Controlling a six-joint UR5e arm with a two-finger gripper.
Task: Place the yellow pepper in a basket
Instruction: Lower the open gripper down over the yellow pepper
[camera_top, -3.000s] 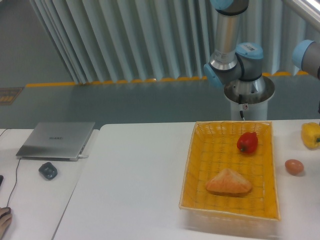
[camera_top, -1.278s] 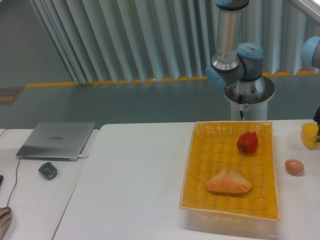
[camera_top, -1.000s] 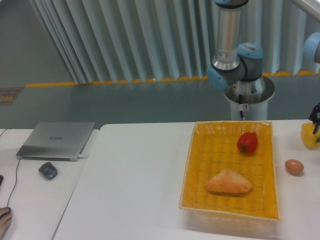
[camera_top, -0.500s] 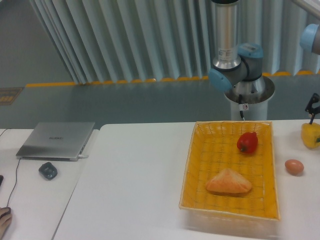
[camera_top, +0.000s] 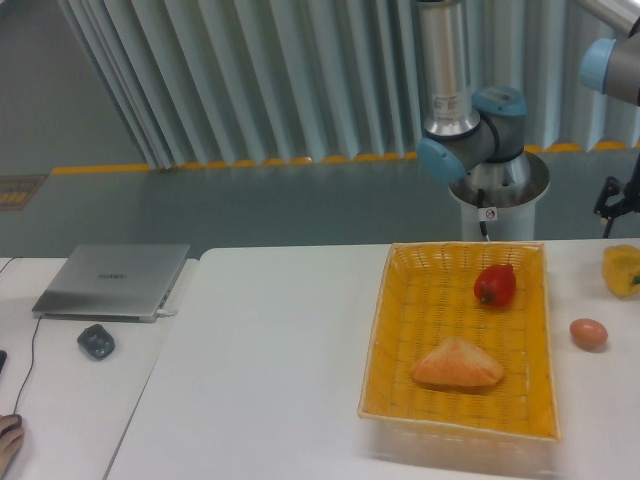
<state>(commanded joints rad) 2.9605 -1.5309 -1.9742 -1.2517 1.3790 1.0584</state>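
Bright, even overhead light washes the white desk (camera_top: 270, 350), nearly overexposed toward its near edge. Shadows are faint and soft. The whole picture looks slightly soft, with a cool bluish cast.

This looks like a robotics lab. A pedestal-mounted arm (camera_top: 470, 130) stands behind a white surface (camera_top: 270, 360), with a closed laptop (camera_top: 112, 280) near its left edge. Yellow floor tape (camera_top: 230, 163) runs along what seems a pleated grey curtain (camera_top: 250, 80).

Arm (camera_top: 443, 60) is silver tubes with light-blue caps on the joints. Round grey base (camera_top: 497, 185) has a small red-and-white sticker, upper right.
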